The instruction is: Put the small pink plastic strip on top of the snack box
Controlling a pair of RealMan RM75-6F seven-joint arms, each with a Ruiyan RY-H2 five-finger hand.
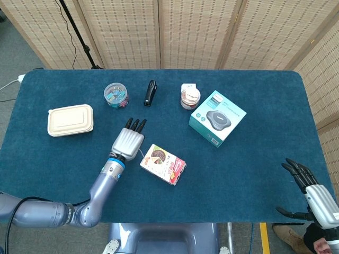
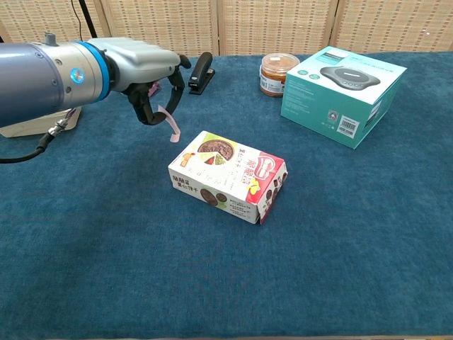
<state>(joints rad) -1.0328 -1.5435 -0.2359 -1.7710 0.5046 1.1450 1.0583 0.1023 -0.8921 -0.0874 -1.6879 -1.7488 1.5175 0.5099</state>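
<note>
Left hand point(image 2: 145, 81), upper left, pinches strip point(image 2: 170, 124) beside box point(image 2: 228, 176). I carry it above box top before releasing. Right hand point(image 1: 313, 193), lower right, fingers spread, empty.

Head view looks steeply down; chest view sits low, sharing the snack box point(image 1: 163, 164)

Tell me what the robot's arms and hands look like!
The left arm is a smooth silver-grey tube with a bright blue ring at the wrist and a thin black cable underneath. The left hand has a silver-white ridged back and black fingers. The right hand looks the same.
</note>
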